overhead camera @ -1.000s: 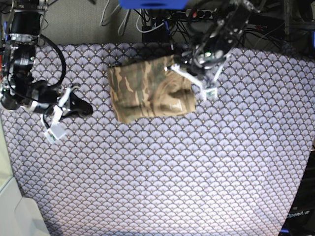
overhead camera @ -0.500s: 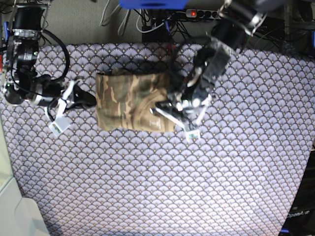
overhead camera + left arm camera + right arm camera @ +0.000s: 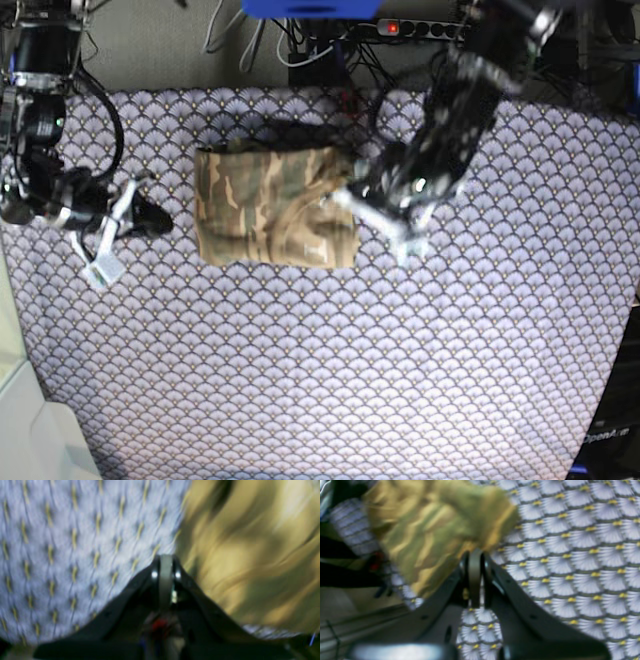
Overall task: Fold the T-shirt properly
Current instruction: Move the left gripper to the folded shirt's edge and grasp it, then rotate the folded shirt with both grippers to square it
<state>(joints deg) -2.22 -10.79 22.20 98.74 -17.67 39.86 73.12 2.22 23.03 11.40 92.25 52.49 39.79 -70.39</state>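
Note:
The T-shirt [image 3: 262, 205], in tan, olive and brown camouflage, lies folded into a flat rectangle on the purple scale-patterned cloth [image 3: 330, 360]. My left gripper [image 3: 345, 198] is shut at the shirt's right edge. In the blurred left wrist view its shut tips [image 3: 166, 561] sit over the line where the T-shirt [image 3: 250, 555] meets the cloth [image 3: 75, 555]. My right gripper [image 3: 158, 215] is shut a short way left of the shirt. The right wrist view shows its tips [image 3: 475, 553] with the T-shirt [image 3: 432, 530] just beyond them. Nothing shows between either pair of fingers.
A power strip [image 3: 400, 28] and tangled cables lie along the table's back edge, with a blue object [image 3: 310, 8] above them. The cloth's left edge gives way to a pale surface [image 3: 40, 430] at the lower left.
The shirt slid left and settled into a neat rectangle. Since then my left arm has swung to the right off it, and my right gripper has drawn back left from its edge.

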